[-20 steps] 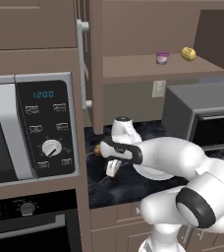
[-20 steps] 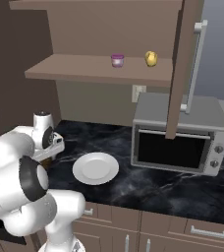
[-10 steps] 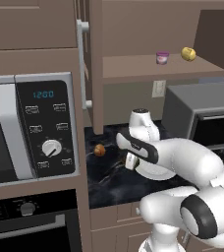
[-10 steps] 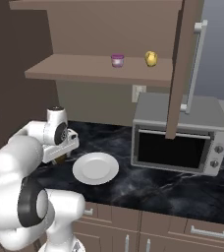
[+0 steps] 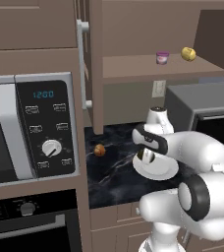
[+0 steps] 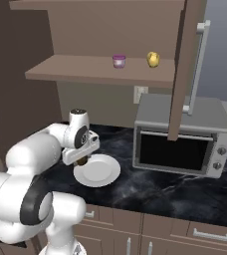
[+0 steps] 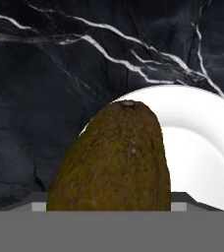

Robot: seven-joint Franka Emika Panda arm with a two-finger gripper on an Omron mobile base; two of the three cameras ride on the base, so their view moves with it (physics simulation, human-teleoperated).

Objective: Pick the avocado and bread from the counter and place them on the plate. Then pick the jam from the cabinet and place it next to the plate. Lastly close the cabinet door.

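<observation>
You see the hand (image 5: 147, 155) above the left rim of the white plate (image 5: 164, 170), closed on the avocado (image 7: 115, 160). In the hand view the avocado stands between you and the plate (image 7: 202, 147), its stem end pointing away, overlapping the plate's near-left edge; whether it touches the plate cannot be told. In the right base view the hand (image 6: 80, 160) sits at the plate's (image 6: 100, 172) left edge with the dark avocado (image 6: 81, 161) just under it.

The bread (image 5: 99, 150), a small orange-brown lump, lies on the black marble tabletop (image 5: 114, 172) well left of the plate, near the microwave (image 5: 30, 128).

The cabinet (image 5: 148, 64) is open. The jam (image 5: 162, 57), a pink jar with a purple lid, stands on its shelf, and a yellow ball (image 5: 188, 53) sits just right of it. In the right base view the jam (image 6: 118, 61) and yellow ball (image 6: 153, 59) stand near each other, apart. The left cabinet door (image 5: 87, 64) stands swung out with its silver bar handle facing you; the right cabinet door (image 6: 185, 64) hangs open over the toaster oven (image 6: 182, 135), which stands on the tabletop (image 6: 175, 184) right of the plate.
</observation>
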